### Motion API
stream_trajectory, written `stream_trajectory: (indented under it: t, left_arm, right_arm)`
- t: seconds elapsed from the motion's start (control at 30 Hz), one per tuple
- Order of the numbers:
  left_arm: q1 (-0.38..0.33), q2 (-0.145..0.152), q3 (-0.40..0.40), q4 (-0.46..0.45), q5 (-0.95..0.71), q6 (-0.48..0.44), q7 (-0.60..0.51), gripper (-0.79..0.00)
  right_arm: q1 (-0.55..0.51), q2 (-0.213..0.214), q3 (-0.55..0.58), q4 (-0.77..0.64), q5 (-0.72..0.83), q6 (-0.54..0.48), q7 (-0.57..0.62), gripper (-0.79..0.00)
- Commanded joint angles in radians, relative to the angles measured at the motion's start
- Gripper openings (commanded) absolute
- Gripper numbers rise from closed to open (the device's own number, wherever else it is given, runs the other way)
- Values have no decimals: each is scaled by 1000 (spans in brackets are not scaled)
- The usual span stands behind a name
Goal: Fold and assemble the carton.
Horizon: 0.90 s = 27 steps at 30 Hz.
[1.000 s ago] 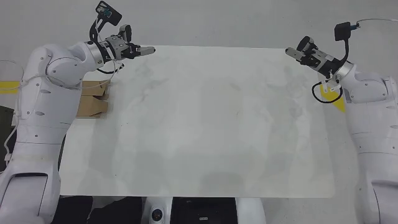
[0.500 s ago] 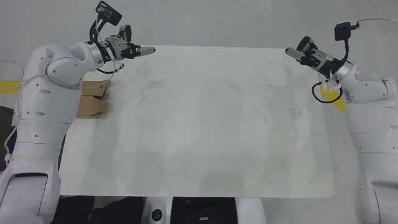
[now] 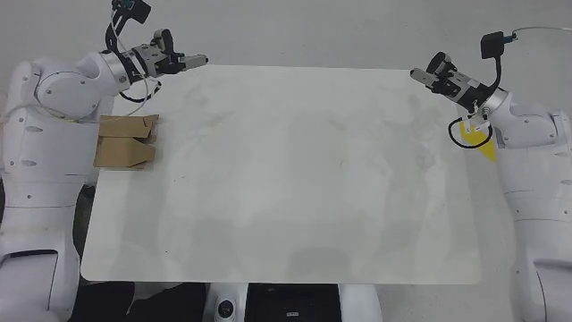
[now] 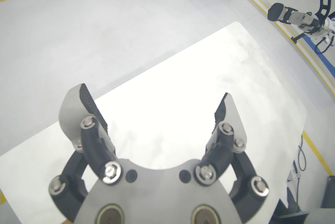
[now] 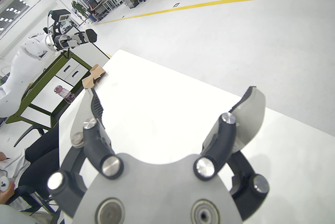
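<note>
A flat brown carton [image 3: 128, 140] lies unfolded at the left edge of the white table [image 3: 295, 179]; in the right wrist view the carton [image 5: 93, 76] sits at the table's far corner. My left gripper [image 3: 192, 59] hovers above the far left corner, beyond the carton and apart from it. Its fingers [image 4: 86, 102] stand open with nothing between them, as does the left gripper [image 4: 155, 94] in its own view. My right gripper [image 3: 418, 75] hangs over the far right corner, open and empty [image 5: 170, 91].
A green-framed side table [image 5: 52, 83] with a pink-capped bottle [image 5: 62, 92] stands beside the carton's corner. The broad middle and front of the white table are bare.
My left arm has swung left and toward the far edge, uncovering more of the carton. The right arm has not moved.
</note>
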Motion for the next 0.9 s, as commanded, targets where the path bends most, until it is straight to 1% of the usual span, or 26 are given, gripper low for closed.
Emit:
stream_trajectory:
  t: [0.0,0.13,0.27,0.37,0.47,0.73,0.87]
  left_arm:
    - [-3,5,-16,13,-23,10,-27,0]
    - [-17,19,-61,72,-68,29,-70,0]
    - [-43,28,-92,161,-113,45,-71,0]
    - [-71,33,-110,243,-164,35,-76,0]
    - [-102,38,-122,318,-181,28,-72,0]
    - [-177,61,-146,508,-119,56,-31,0]
    - [-223,74,-155,601,-95,47,-22,0]
  right_arm:
    - [0,0,0,0,0,0,0,0]
    - [0,0,0,0,0,0,0,0]
    - [0,0,0,0,0,0,0,0]
    - [0,0,0,0,0,0,0,0]
    - [0,0,0,0,0,0,0,0]
    - [0,0,0,0,0,0,0,0]
    - [0,0,0,0,0,0,0,0]
